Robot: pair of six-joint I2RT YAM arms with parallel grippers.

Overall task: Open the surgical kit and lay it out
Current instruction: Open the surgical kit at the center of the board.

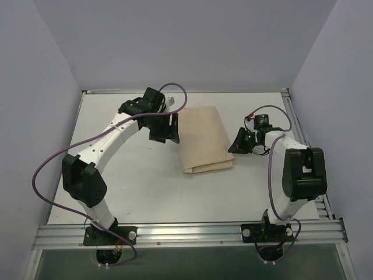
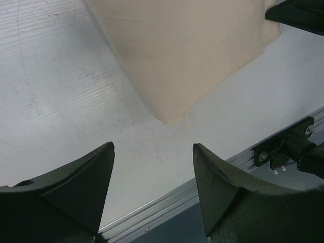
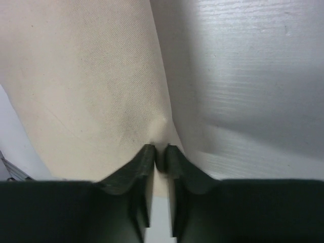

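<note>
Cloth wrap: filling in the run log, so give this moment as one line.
cloth wrap: folded | right gripper: pinching its edge | left gripper: open, holding nothing

Soft, even, cool light falls from above: the white surface [image 1: 145, 186] is bright, without glare, and shadows are faint. In the wrist views the black fingers [image 2: 66, 197] look dark and soft-edged; the cloth wrap [image 3: 86, 76] throws a blurred grey shadow along its edge.

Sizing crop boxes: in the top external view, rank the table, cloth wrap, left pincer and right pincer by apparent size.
1. table
2. cloth wrap
3. left pincer and right pincer: these look alike, so not ranked.
</note>
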